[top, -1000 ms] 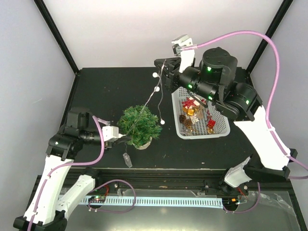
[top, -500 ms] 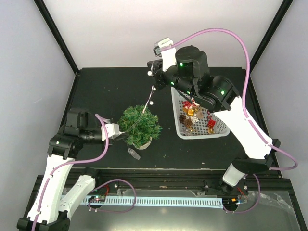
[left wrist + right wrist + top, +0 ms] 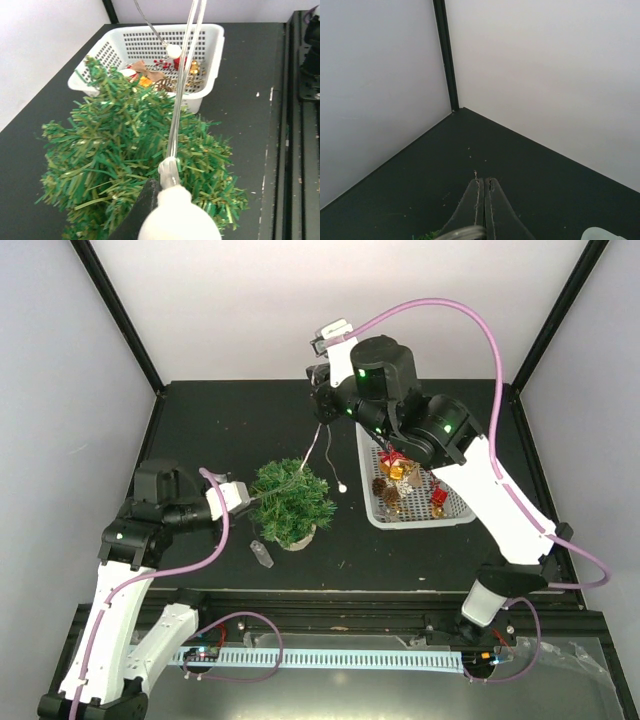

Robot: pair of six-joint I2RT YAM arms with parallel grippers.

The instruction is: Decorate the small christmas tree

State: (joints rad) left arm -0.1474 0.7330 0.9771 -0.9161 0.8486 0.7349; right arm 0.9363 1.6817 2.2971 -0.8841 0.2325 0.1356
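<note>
Light string [image 3: 173,50] over small christmas tree [image 3: 292,502]; left jaws grasp it, right jaws apparently too.

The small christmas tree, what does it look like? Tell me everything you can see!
The small christmas tree is bushy and green, with thin plastic-looking needles, some yellowish at the tips. A small pale round base peeks out underneath. It stands on the black table, left of the white basket and apart from it. I see no ornaments on it. A thin clear string of white bulbs runs over it, from the right gripper above to the left gripper at its side.
</note>
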